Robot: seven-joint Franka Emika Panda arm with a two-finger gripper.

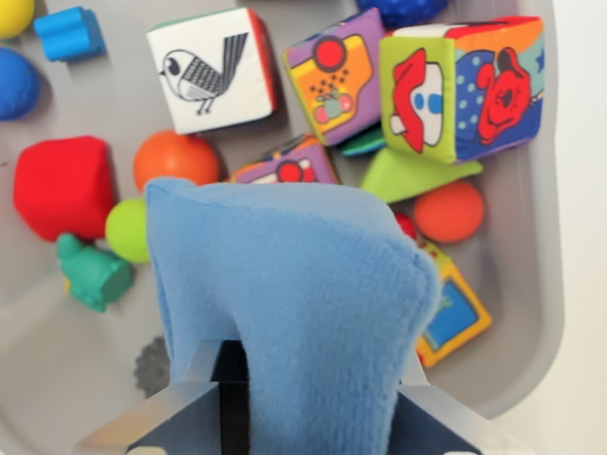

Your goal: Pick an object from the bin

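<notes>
A soft light-blue plush block (294, 284) fills the middle of the wrist view, pinched at its lower end between my gripper's (308, 393) two fingers (194, 393). It hangs close to the camera, above the grey bin (531, 313), and hides the toys beneath it. Below lie a white bird cube (213, 71), a purple phone cube (332, 76), a large green-and-orange fabric cube (465, 85), a red soft block (62, 185), orange balls (175, 156) (448, 210) and a teal toy (93, 273).
A blue brick (71, 33), a blue ball (14, 83) and a yellow ball (11, 11) sit at the wrist view's upper left. A green wedge (413, 173) and a flat orange-rimmed block (455, 318) lie at the right. The bin's rim (560, 190) runs down the right side.
</notes>
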